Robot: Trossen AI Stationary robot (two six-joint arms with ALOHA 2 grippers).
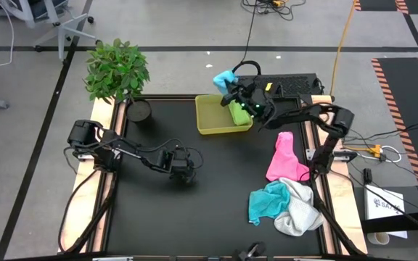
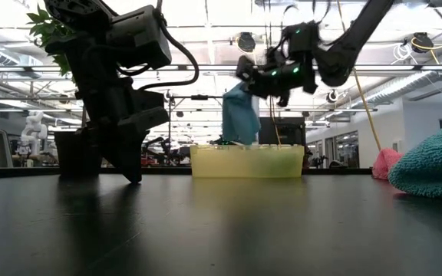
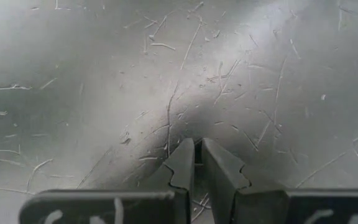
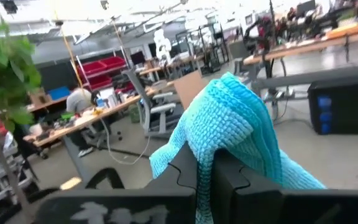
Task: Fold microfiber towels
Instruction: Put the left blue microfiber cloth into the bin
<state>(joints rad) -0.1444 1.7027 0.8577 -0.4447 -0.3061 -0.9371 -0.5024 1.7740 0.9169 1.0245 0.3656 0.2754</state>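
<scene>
Lifting the blue towel clear of the tray, the right gripper pinches it by one edge so it hangs above the tray's far side. A green towel lies in the tray; pink, teal and white towels lie heaped at the worktop's right edge. The left gripper, pressed together and empty, rests low on bare worktop. This looks like the fetching step; next, the blue towel needs carrying to open worktop and spreading flat.

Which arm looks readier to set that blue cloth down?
The right. Its claw is shut on the light blue towel, lifted above the yellow-green tray. The left claw is shut and empty over bare table, well away.
</scene>
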